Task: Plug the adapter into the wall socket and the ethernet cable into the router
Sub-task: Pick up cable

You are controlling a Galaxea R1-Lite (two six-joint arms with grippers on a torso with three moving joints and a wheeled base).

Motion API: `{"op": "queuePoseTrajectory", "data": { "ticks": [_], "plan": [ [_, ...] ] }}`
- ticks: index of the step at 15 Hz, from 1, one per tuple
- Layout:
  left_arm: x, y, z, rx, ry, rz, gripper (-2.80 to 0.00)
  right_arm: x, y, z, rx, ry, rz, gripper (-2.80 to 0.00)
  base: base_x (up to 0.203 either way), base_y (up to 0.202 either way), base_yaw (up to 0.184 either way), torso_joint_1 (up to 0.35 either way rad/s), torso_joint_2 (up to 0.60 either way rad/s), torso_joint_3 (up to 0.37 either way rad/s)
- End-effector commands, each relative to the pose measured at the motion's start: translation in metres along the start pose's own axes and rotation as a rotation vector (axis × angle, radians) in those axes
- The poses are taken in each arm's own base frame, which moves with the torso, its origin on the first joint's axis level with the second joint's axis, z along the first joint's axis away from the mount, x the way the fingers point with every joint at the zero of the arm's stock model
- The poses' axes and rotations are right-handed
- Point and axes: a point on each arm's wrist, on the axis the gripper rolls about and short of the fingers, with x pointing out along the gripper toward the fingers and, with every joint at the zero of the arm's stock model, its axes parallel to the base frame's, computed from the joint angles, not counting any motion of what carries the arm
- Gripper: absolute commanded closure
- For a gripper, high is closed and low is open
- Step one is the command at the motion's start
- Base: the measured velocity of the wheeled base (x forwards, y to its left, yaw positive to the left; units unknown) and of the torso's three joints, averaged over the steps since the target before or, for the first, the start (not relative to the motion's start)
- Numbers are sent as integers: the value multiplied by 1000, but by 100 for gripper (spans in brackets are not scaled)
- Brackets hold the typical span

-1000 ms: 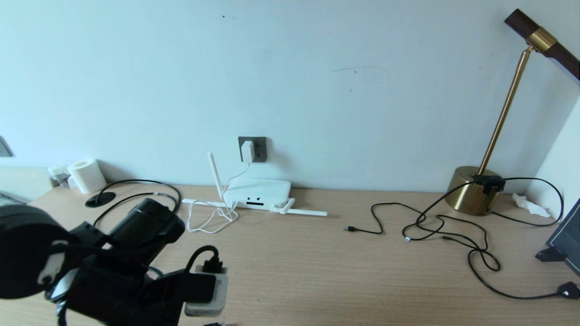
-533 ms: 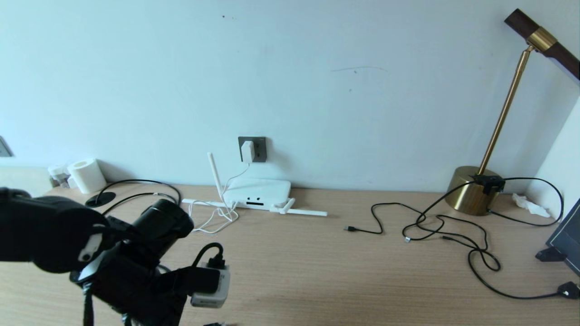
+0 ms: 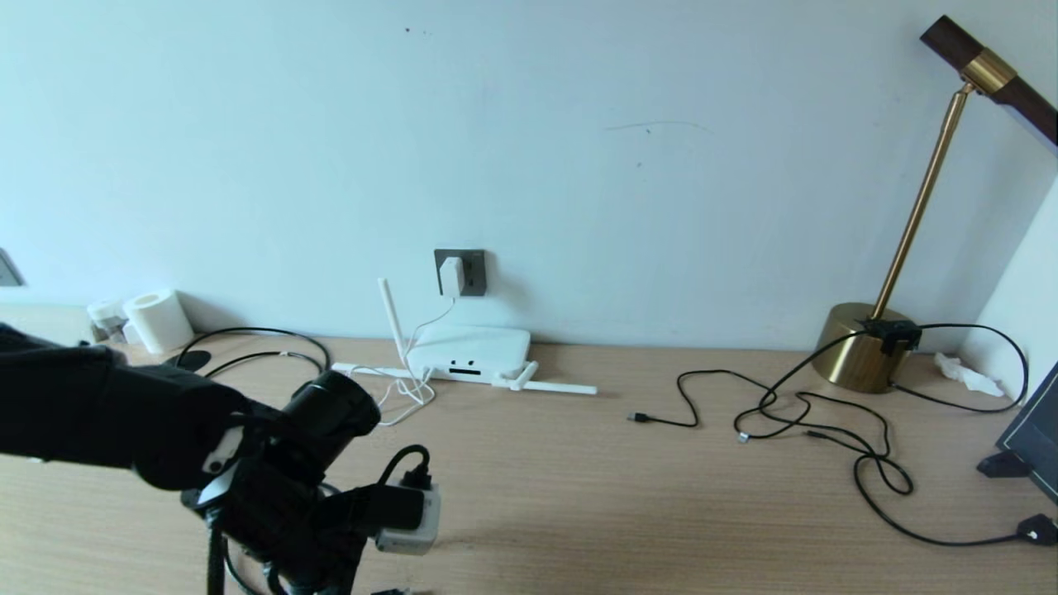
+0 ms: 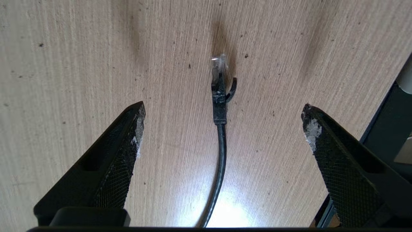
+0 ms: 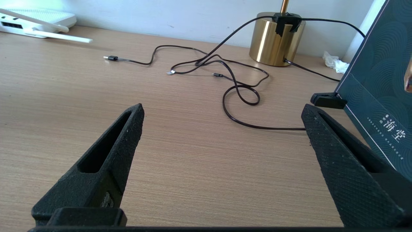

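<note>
By wall: brass lamp (image 3: 864,355) (thin cords (image 3: 826,421) sprawled).

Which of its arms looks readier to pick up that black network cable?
The left. Its open left gripper hangs right over the ethernet cable plug on the desk; the right gripper faces other cords.

Left gripper (image 4: 222,109) fingers spread, right gripper (image 5: 222,109) fingers spread

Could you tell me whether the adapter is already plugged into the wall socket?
Plugged in: the adapter sits flush on the wall socket, its thin white cord hanging down towards the router.
</note>
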Motion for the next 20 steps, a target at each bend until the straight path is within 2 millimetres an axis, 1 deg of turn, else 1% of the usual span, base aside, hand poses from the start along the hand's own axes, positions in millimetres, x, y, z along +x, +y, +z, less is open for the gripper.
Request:
{"op": "queuePoseTrajectory", "data": {
  "ticks": [1, 9, 10, 17, 20],
  "plan": [
    [8, 2, 0, -1, 14, -25, -280, 1, 0, -3, -1, 10, 2, -280, 0, 0, 0, 0, 0, 0],
    [13, 3, -3, -10, 28, -45, -280, 1, 0, -3, -1, 12, 2, -280, 0, 0, 0, 0, 0, 0],
    [13, 3, -3, -11, 28, -47, 0, 1, 0, -3, -1, 12, 2, -280, 0, 0, 0, 0, 0, 0],
    [21, 2, -6, -20, 43, -76, 0, 1, 0, -3, -1, 12, 2, -280, 0, 0, 0, 0, 0, 0],
    [17, -3, -8, -19, 20, -75, 0, 1, 0, -3, -1, 10, 2, -280, 0, 0, 0, 0, 0, 0]
  ]
}}
